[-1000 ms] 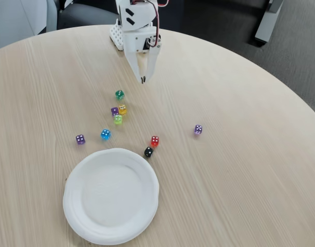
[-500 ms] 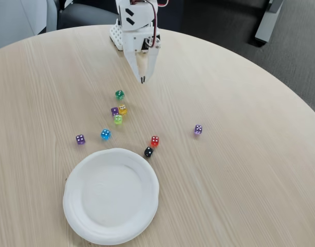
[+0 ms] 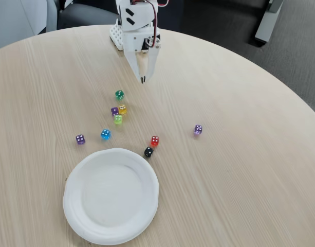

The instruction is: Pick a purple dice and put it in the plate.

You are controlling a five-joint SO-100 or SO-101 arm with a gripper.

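- The step in hand looks like the approach: the gripper (image 3: 143, 80) hangs above the bench (image 3: 239, 154) near its far edge in the fixed view, fingers (image 3: 132, 59) drawn together at the tips with nothing between them
- The purple dice (image 3: 114, 110) sits on the bench in a tight cluster, touching the yellow die (image 3: 123, 108) and just beside the lime die (image 3: 118, 119), below the green die (image 3: 119, 94)
- Two other purplish dice lie well apart: one (image 3: 80, 139) near the blue die (image 3: 105, 134), a paler one (image 3: 198, 129) off to the right
- The plate (image 3: 75, 206) lies empty, nearest the camera
- Next, in my judgement, the fingers must part, travel toward the cluster and descend over the purple dice without nudging its neighbours
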